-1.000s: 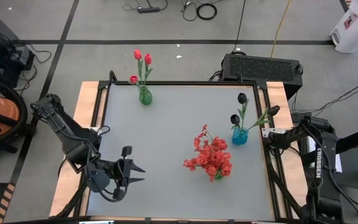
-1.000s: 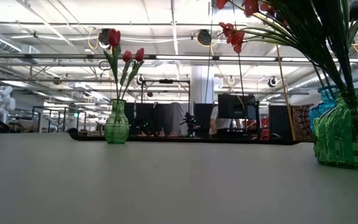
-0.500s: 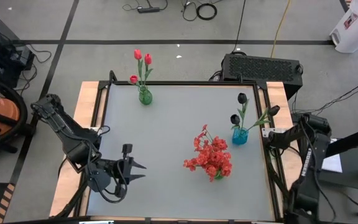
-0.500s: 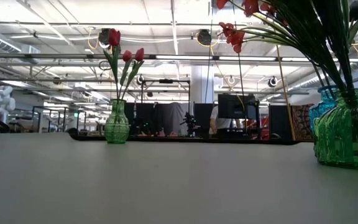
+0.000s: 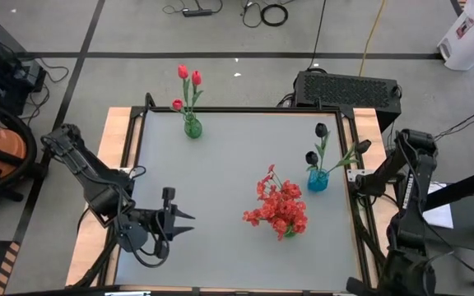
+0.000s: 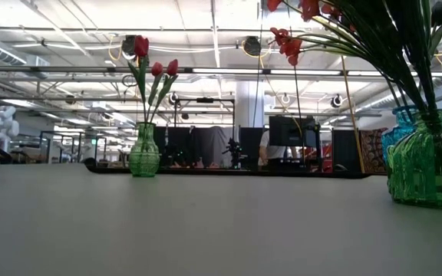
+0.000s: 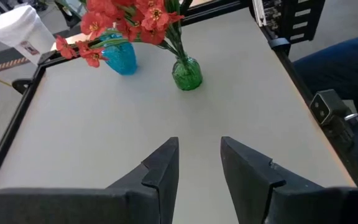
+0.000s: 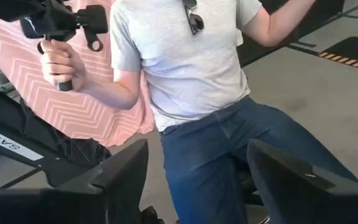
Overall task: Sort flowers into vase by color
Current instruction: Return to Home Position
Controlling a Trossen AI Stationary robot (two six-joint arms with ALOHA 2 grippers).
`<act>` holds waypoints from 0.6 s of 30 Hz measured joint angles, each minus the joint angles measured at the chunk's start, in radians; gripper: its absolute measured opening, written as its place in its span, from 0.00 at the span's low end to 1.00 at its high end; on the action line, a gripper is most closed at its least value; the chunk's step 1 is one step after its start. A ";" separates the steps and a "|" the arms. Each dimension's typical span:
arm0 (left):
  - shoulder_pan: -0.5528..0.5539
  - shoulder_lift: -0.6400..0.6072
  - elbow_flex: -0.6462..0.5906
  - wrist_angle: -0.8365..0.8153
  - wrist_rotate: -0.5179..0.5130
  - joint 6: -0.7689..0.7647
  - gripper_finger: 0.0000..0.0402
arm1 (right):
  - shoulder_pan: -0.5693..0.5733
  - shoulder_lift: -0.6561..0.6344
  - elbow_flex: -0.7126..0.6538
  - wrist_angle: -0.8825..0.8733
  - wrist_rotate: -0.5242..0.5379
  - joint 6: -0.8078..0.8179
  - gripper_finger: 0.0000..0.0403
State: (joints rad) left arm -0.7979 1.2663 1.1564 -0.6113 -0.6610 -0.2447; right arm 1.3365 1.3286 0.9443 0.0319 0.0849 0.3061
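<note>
Hovering over the left side of the table [image 5: 220,164], the left gripper [image 5: 183,224] is holding its fingers apart and empty. The right gripper [image 8: 196,144], off the right edge, is gaping empty too. The red-pink tulips [image 5: 188,78] are standing in a green vase [image 5: 192,127] near the left arm's far corner, the black tulips [image 5: 315,144] in a blue vase [image 5: 317,179] by the right edge, and the red blossom bunch [image 5: 280,205] in another green vase [image 7: 187,73] just beside it.

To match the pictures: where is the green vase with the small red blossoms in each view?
High view: green vase, lower centre-right, mostly under its blossoms.
Low view: the vase at the right edge.
Left wrist view: the vase beyond the left gripper.
Right wrist view: not in it.
Shared landmark: the blue vase near it.
</note>
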 joint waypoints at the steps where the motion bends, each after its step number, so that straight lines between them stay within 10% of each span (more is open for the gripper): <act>1: 0.000 -0.003 -0.001 0.002 -0.002 0.005 0.32 | 0.006 0.000 0.000 0.000 0.001 -0.004 0.66; 18: 0.132 -0.423 -0.633 0.588 0.296 0.203 0.32 | -0.073 0.026 -0.003 0.068 -0.080 -0.101 0.66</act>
State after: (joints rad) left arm -0.6654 0.8430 0.5237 -0.0230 -0.3647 -0.0422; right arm 1.2631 1.3547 0.9413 0.1001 0.0045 0.2050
